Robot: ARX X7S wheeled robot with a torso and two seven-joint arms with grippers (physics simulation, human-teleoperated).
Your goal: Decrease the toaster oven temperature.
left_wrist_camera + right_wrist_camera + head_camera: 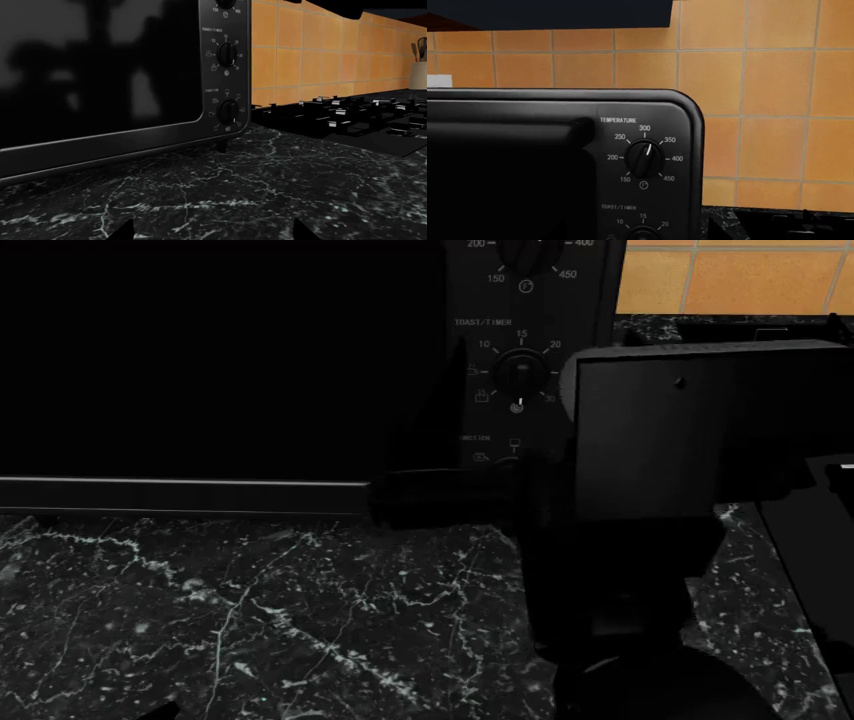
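The toaster oven [560,165] is a black box with a dark glass door [100,65] and a side column of knobs. Its temperature knob [644,159] points between 300 and 350; it is cut off at the top of the head view [534,250]. My right gripper [640,235] hovers level with the knob column, short of it. One fingertip [724,232] shows wide at the frame edge; the other is lost against the black front. My left gripper [213,235] is open and empty, low over the counter in front of the oven's knob-side corner.
The timer knob [227,54] and function knob [229,111] sit below the temperature knob. A glossy black stovetop [353,112] with grates lies beside the oven. My right arm [694,440] blocks most of the function knob in the head view. Orange tiles [774,100] back the black marble counter [267,185].
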